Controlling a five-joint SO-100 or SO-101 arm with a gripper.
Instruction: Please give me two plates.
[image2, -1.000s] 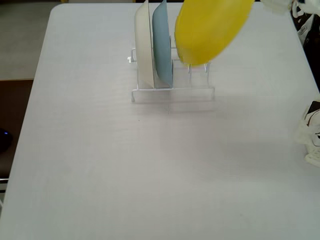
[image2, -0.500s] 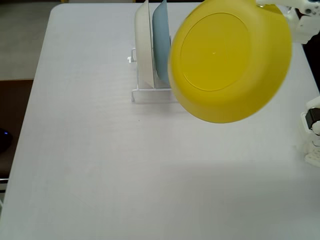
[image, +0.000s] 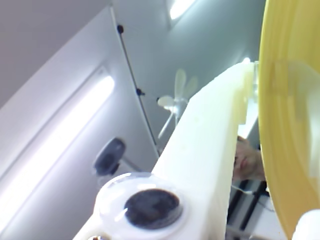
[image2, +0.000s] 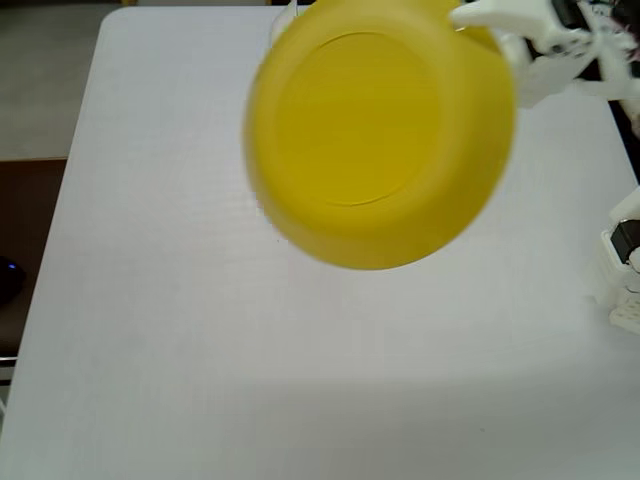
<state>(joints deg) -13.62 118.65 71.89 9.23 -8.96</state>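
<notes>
A yellow plate (image2: 375, 130) hangs in the air above the white table (image2: 150, 330) in the fixed view, its underside turned toward the camera and slightly blurred. My gripper (image2: 492, 28) is shut on its upper right rim. The plate looks large here and covers the upper middle of the table. In the wrist view the camera points up at the ceiling; the yellow plate (image: 292, 120) fills the right edge, with a white gripper finger (image: 210, 145) pressed against its rim.
A thin white sliver (image2: 283, 14) peeks out at the plate's upper left edge; the rest behind it is hidden. White arm parts (image2: 625, 270) stand at the table's right edge. Floor lies past the table's left edge (image2: 40, 220).
The yellow plate has swung left across the table and now covers the rack with the cream and light blue plates. The gripper came further into view at the top right.
</notes>
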